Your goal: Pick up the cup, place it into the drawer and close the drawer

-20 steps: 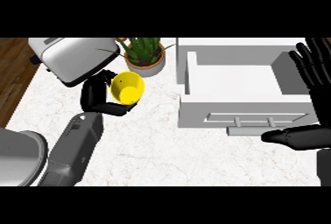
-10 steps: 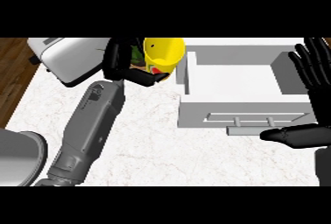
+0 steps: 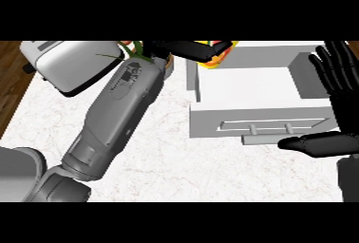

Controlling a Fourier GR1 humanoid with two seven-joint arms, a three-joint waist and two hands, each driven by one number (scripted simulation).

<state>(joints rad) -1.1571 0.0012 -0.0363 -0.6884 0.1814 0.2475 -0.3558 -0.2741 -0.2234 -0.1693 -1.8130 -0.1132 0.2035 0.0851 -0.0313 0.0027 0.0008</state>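
The cup [image 3: 214, 58], yellow, is held clamped in the left robot hand [image 3: 191, 49], whose fingers are curled round it, at the far left corner of the drawer [image 3: 259, 121]. The pick-up is judged done; the cup is seen at the drawer's rim, not yet set inside, so the placing and the closing are judged left to do. The drawer is open, its white inside bare and its handle facing the near side. The right robot hand [image 3: 338, 66] is seen at the right edge, fingers straight and apart, resting. A toaster [image 3: 70, 64] stands at the far left of the worktop [image 3: 168, 161], and plant leaves [image 3: 136, 47] show behind the left forearm. Only the drawer's left wall is judged to stand in the way of the cup.
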